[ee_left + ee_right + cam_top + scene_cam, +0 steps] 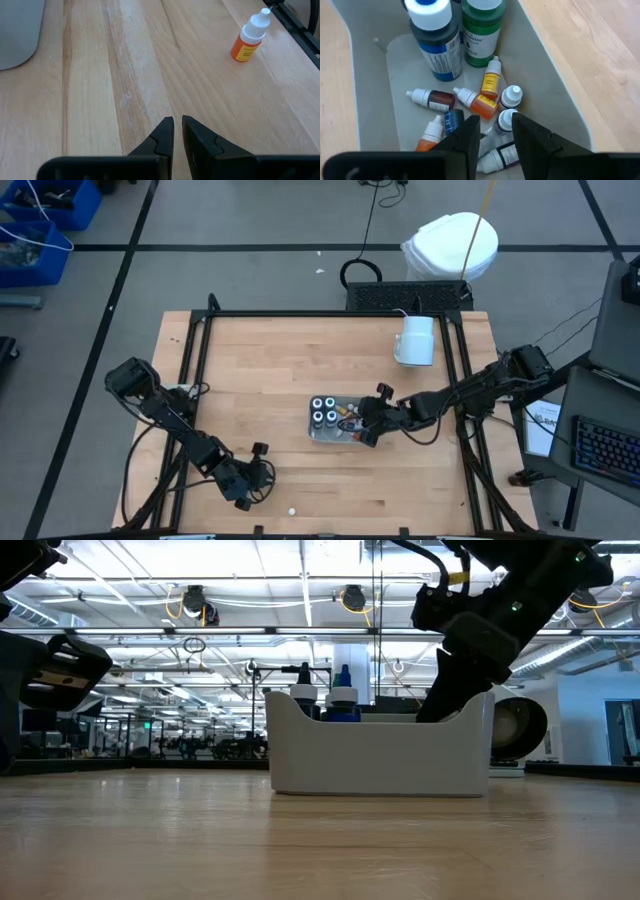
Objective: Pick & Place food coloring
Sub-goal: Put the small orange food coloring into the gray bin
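Note:
A pale rectangular tray (312, 432) sits mid-table. Several tiny white-capped dropper bottles (480, 102) lie loose on its floor, with taller upright bottles (437, 47) at its far end. My right gripper (495, 127) is open, pointing down into the tray's right end (366, 423). Its fingers stand on either side of one bottle's white cap (504, 120), and I see no contact. One orange dropper bottle (248, 37) rests alone on the wood near the table's near edge (290, 510). My left gripper (177, 125) is slightly open, hovering above bare wood left of that bottle (262, 480).
A large white mug (416, 340) lies on the table beyond the tray, toward the far right. Black frame rails (200, 360) run along the table's edges. Bare wood stretches between the tray and the left gripper. In the low view the tray's wall (380, 760) hides the small bottles.

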`<state>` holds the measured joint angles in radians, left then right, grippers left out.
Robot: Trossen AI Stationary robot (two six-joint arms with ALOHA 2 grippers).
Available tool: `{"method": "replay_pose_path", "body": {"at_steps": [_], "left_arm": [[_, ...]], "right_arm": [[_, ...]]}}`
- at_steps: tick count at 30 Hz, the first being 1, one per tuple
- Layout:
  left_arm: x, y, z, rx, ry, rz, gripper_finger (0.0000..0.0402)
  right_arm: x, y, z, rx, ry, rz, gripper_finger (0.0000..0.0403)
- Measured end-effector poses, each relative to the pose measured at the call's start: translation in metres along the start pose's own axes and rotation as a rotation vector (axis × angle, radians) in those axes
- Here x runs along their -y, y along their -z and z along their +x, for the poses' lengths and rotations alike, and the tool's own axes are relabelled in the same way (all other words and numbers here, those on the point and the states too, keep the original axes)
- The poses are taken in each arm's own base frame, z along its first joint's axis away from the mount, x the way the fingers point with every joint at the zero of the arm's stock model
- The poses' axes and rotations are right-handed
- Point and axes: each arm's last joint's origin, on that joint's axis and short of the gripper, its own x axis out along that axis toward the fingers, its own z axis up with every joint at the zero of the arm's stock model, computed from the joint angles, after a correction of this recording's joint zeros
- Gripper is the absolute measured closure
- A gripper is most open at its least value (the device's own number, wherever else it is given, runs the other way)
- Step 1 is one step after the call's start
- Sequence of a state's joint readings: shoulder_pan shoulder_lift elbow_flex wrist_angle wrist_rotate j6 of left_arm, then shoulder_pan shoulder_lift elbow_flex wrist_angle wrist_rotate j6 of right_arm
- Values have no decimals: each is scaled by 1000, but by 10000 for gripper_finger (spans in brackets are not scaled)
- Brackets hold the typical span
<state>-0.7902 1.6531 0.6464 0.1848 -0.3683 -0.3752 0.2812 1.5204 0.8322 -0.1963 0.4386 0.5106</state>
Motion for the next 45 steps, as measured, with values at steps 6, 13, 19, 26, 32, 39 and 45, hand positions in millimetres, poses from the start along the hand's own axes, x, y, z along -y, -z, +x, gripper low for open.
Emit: {"method": "replay_pose_path", "body": {"at_steps": [6,13,19,26,32,39,45], "left_arm": [[0,0,0,0,0,1,355],[0,0,0,-1,1,-26,355],[0,0,0,0,1,-57,355],[-1,0,0,8,-19,-141,355],[-2,-1,0,22,-48,-158,355],[-7,-2,3,-13,6,-153,355],[-11,-7,5,-7,32,-125,355]], "right_arm": [[1,-5,-3,8,-3,-28,306],[-4,-49,-64,185,-129,-6,329],[-31,-43,-138,363,-343,-53,396],[-49,12,-172,499,-273,-166,400],[-30,39,-145,590,-281,-146,402],[-5,68,-120,750,-361,-153,402],[9,87,-108,800,-358,-162,402]]}}
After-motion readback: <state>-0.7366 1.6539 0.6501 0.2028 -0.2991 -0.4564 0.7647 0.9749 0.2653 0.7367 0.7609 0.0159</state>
